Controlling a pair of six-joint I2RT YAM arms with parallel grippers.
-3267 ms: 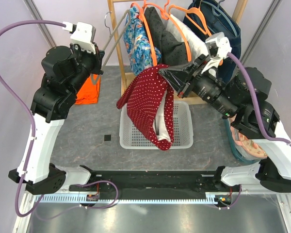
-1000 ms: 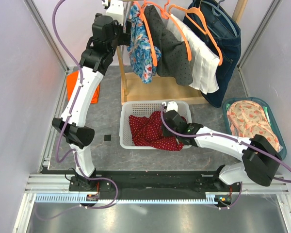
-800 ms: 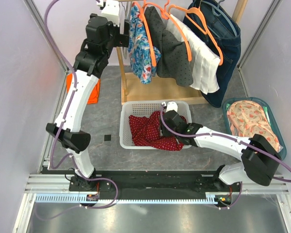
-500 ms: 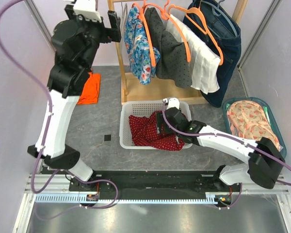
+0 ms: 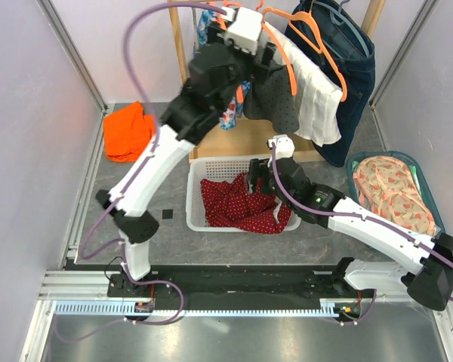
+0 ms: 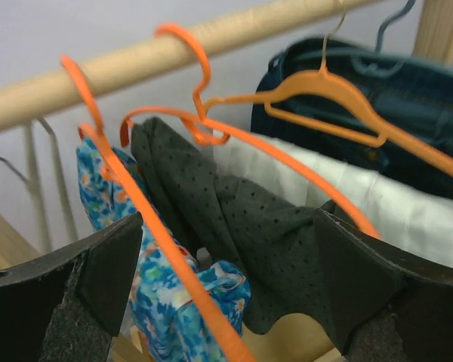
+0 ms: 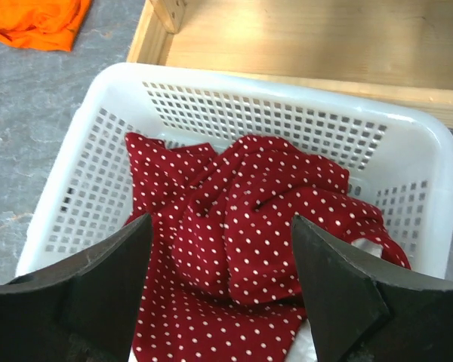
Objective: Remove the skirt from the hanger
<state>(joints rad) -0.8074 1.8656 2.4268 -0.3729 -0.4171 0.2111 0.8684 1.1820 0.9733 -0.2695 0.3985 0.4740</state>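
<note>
Your red, white-dotted cloth skirt (image 7: 249,226) lies crumpled in the white plastic mesh basket (image 7: 287,90) with no hanger on it, so I judge the removal done. It looks light, limp and soft. It will bunch and drape rather than hold a shape, and a bit of pale lining shows at its edge. If you must lift it again, pinch a raised fold near the middle of the heap, clear of the basket's mesh.

The right gripper (image 7: 220,226) hangs just above the basket, over the skirt, with its fingers wide apart and nothing between them.

Behind the basket is the wooden clothes rail (image 6: 136,64). There the left gripper (image 6: 228,226) is up among the orange plastic hangers (image 6: 325,83), its fingers also spread and empty. It faces a dark grey dotted garment (image 6: 264,249).

To the basket's left lies a folded orange cloth (image 5: 127,132). To its right sits a teal tub (image 5: 430,197) holding floral fabric.

You will find no brand, label or writing readable anywhere.
</note>
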